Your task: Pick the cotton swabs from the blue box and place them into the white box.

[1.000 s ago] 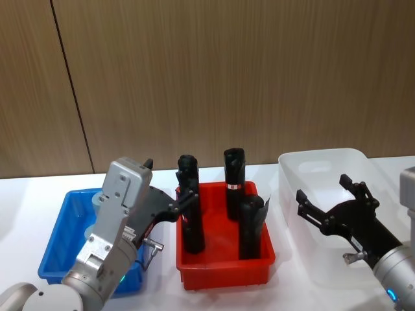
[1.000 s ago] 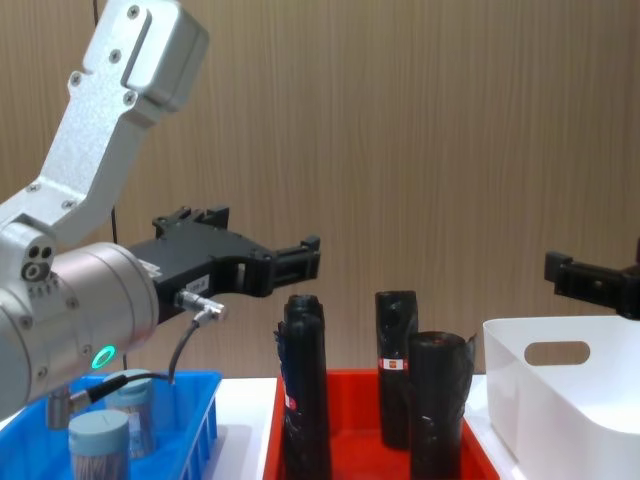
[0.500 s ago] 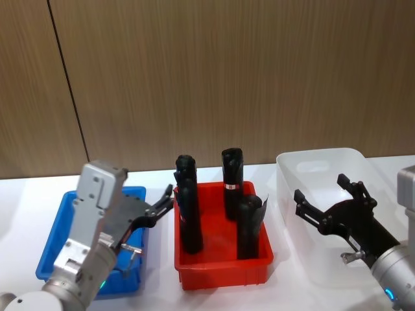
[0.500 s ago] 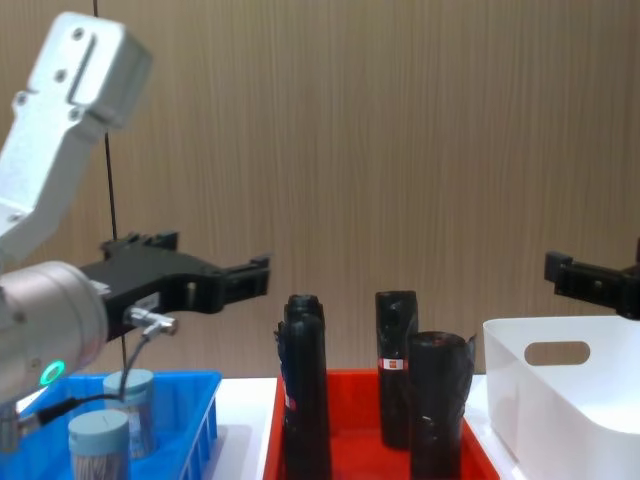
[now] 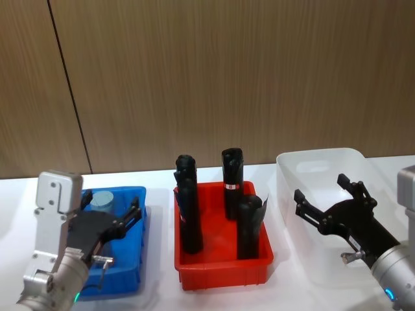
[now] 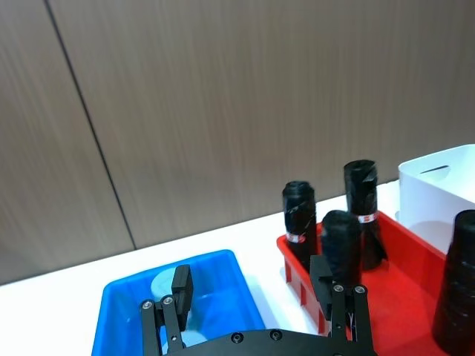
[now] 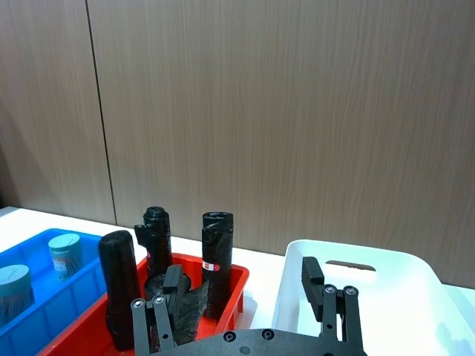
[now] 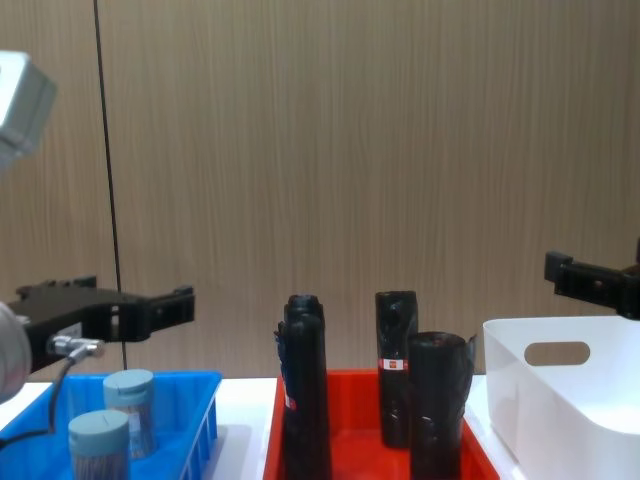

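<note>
Two cotton swabs tubs (image 8: 130, 398) (image 8: 98, 442) with pale lids stand in the blue box (image 8: 195, 420) at the left; from above I see one lid (image 5: 102, 199) in the blue box (image 5: 135, 254). My left gripper (image 5: 110, 207) hovers open and empty above that box, also seen as the left gripper (image 8: 130, 302) just over the tubs. The white box (image 5: 324, 162) is at the right. My right gripper (image 5: 322, 190) hangs open and empty above its near part.
A red crate (image 5: 224, 269) with four tall black rolls (image 5: 188, 207) stands between the two boxes. A wood-panelled wall rises behind the white table (image 5: 162, 178).
My left arm has swung left, away from the red crate, and now hangs over the blue box, still open. The right arm has not moved.
</note>
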`<state>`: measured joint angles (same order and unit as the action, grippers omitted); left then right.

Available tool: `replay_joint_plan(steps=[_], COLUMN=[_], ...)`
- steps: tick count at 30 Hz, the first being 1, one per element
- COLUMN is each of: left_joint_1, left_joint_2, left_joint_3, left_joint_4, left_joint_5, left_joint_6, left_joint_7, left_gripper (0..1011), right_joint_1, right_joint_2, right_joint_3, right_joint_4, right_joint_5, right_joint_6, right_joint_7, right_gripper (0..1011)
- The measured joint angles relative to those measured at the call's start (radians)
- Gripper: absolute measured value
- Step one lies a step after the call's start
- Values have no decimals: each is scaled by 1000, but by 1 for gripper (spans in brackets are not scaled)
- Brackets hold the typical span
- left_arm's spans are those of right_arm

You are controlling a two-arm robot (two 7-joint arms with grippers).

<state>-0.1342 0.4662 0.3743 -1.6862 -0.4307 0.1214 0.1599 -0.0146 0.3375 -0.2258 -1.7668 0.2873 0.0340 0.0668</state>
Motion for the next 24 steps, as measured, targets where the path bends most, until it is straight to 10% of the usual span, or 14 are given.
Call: replay_joint_plan(steps=[24], left_joint_1=[-15], left_joint_2=[-10], left_joint_3=[-42], left_joint_4=[81], left_joint_5=[-138], left_joint_6=[126], left_joint_7=[14], left_gripper=[1003], right_joint_1=[0], right_joint_2=[0], right_joint_3=[0], right_joint_4=[0], right_joint_5=[0], right_joint_6=[0], right_joint_7=[0], right_gripper=[1002])
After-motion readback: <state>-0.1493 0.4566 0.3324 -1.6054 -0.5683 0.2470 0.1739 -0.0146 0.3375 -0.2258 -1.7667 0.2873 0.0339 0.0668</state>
